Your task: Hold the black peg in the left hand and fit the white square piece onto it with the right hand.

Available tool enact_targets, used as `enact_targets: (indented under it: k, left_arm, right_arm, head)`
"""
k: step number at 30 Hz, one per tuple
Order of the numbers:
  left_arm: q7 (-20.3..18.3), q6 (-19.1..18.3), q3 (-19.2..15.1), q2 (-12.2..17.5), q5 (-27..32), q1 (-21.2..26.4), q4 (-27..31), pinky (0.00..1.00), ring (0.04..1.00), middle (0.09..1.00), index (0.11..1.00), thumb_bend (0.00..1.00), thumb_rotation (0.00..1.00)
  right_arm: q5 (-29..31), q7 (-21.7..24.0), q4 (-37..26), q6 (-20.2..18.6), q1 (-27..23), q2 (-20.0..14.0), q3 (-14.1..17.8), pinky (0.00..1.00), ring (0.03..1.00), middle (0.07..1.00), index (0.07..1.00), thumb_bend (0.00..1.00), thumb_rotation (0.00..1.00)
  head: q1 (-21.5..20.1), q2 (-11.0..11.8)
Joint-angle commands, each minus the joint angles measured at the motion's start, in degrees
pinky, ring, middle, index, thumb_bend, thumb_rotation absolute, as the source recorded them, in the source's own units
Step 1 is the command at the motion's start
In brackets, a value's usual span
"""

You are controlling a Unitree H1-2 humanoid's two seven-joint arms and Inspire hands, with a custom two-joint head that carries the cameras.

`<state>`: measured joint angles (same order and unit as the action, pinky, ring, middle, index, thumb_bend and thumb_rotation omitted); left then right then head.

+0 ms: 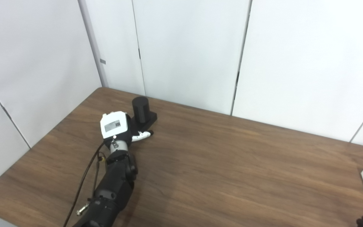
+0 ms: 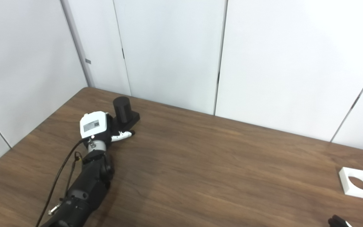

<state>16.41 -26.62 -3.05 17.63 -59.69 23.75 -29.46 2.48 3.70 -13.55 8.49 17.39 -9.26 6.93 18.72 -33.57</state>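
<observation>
White panels back a brown wooden table [image 2: 200,164] where the left hand [image 2: 97,127], grip unclear, reaches the upright black cylindrical peg [image 2: 122,109] at ten o'clock, while the white square holed piece [image 2: 359,183] lies at four o'clock beside the barely visible right hand [image 2: 337,220].

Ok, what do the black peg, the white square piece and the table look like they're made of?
Black peg: matte black, probably plastic; no glint.
White square piece: matte white, likely plastic, with crisp edges and a round hole.
Table: wood or wood-look laminate, brown grain streaks, faint sheen.

Left hand [image 1: 116,126] outstretched, grip seemingly unclosed.
</observation>
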Motion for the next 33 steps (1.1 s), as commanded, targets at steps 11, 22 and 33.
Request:
enact_targets:
  k: [11, 22, 33]
  left_arm:
    - [9.08, -0.23, 4.39, 3.55, 3.96, 0.70, 0.99, 1.00, 0.830, 0.741, 0.481, 0.52, 0.06]
    - [5.10, 0.64, 5.70, 3.56, 7.62, -7.15, 17.93, 1.00, 0.848, 0.766, 0.485, 0.52, 0.06]
    - [0.61, 6.11, 7.44, -0.85, 10.71, -20.86, 43.48, 1.00, 0.874, 0.778, 0.489, 0.51, 0.06]
  right_arm:
    - [-1.47, -0.90, 0.06, 2.15, -0.49, -0.39, 0.63, 0.89, 0.862, 0.831, 0.810, 0.79, 0.98]
    - [-2.41, -1.59, -0.28, 0.51, -0.62, 0.47, 0.18, 0.96, 0.887, 0.835, 0.804, 0.82, 0.97]
    - [-3.90, -1.91, -2.29, -1.56, -0.84, 1.97, -1.29, 1.00, 0.904, 0.864, 0.848, 0.66, 1.00]
  head:
    - [-0.12, -0.17]
    - [-2.54, -0.65]
    - [-8.02, -2.19]
